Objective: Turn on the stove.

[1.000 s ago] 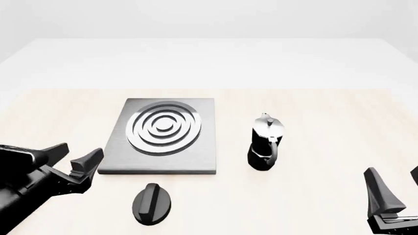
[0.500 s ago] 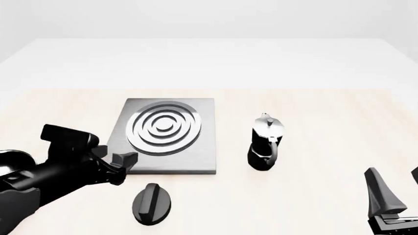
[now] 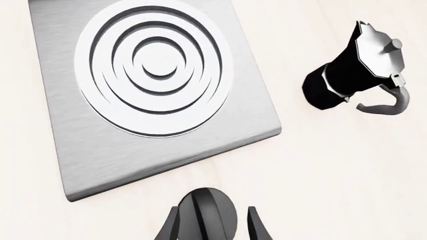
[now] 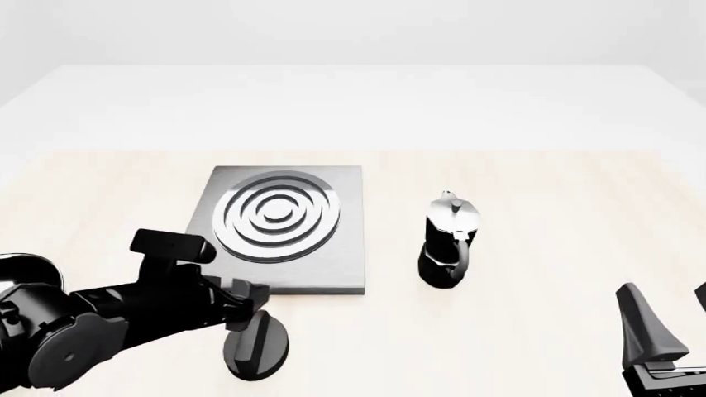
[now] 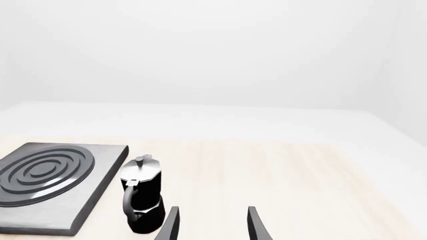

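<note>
The stove (image 4: 331,269) is a flat grey slab with silver burner rings, left of the table's middle; it also shows in the left wrist view (image 3: 100,160) and the right wrist view (image 5: 73,210). Its black ridged knob (image 4: 259,347) lies on the table just in front of it. My left gripper (image 4: 250,299) hangs over the knob, open and empty. In the left wrist view the left gripper (image 3: 212,224) has one finger on each side of the knob (image 3: 208,212), with gaps. My right gripper (image 4: 670,318) is open and empty at the front right, and shows in its wrist view (image 5: 212,225).
A black-and-silver moka pot (image 4: 449,244) stands upright to the right of the stove, apart from it; it shows in the left wrist view (image 3: 353,70) and the right wrist view (image 5: 141,200). The light wooden table (image 4: 551,198) ends at a white background behind.
My left arm has swung to the right from the table's left side and now stands over the knob. The right arm, stove, knob and pot have not moved.
</note>
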### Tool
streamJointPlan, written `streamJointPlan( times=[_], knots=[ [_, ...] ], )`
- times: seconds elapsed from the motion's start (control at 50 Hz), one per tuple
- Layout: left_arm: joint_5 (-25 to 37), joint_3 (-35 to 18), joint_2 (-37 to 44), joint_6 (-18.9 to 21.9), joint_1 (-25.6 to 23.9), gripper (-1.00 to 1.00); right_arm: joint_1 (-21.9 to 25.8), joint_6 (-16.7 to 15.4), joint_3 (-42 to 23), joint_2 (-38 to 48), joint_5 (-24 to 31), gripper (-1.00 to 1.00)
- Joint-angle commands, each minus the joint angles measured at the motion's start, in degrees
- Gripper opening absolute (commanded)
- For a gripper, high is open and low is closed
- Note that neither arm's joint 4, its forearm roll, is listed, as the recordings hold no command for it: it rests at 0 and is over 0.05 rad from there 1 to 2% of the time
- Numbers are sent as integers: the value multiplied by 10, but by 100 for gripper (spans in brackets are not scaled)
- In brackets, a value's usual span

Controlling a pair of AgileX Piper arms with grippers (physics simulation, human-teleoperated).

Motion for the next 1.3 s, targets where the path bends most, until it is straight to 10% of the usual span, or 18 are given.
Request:
streamJointPlan(
  times=[0.02, 1.3],
  knots=[
    [-21, 6, 39, -15, -13, 100, 0, 5, 1, -1, -1, 100],
    [-109, 35, 122, 11, -2, 100, 2, 21, 1, -2, -8, 100]
  ],
)
